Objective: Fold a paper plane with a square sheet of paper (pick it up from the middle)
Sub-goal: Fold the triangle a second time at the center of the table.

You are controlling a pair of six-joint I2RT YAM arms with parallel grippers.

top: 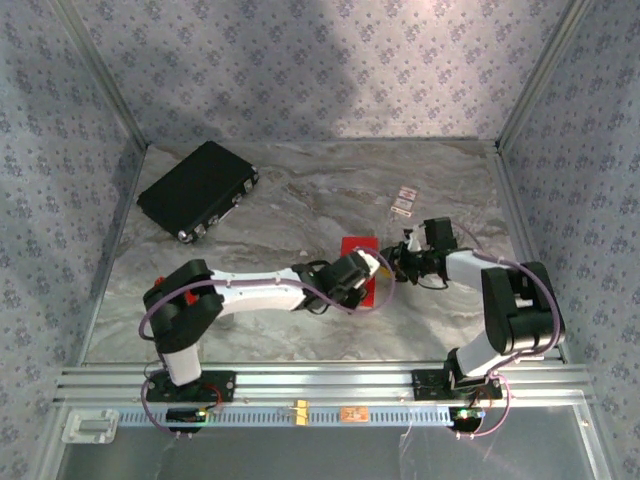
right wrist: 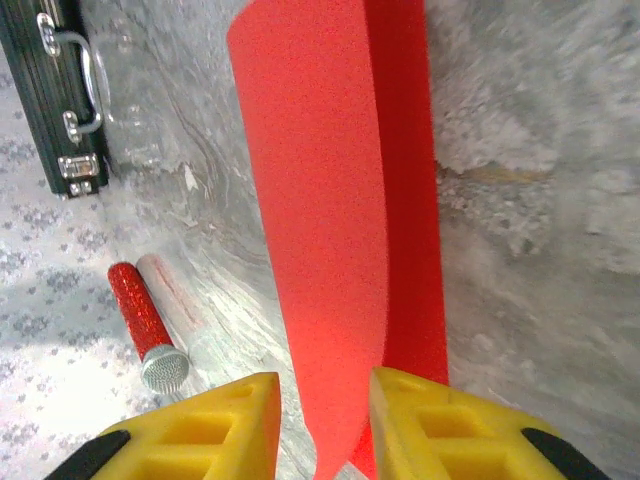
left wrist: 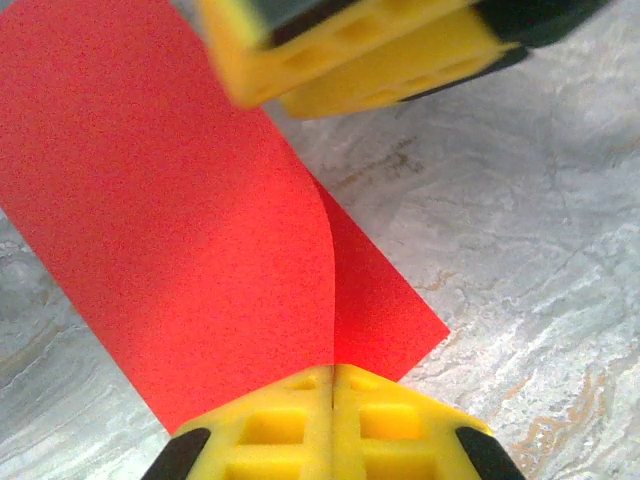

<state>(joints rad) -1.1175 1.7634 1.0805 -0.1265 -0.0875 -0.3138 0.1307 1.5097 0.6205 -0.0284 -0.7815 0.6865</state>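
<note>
The square sheet of paper lies right of centre on the marble tabletop. It is bent over itself in a soft curl, the top layer arching above the lower one. The left fingers are pressed together on its near edge. The right fingers stand parted beside the long right edge, not clamping it. A black case sits far left. A small red cylinder lies apart from the sheet.

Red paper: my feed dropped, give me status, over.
Left gripper shut on the red sheet. Right gripper jaws apart, beside its long right edge. Sheet doubled over, bowed up. Red cylinder, black case lie apart from it.
</note>
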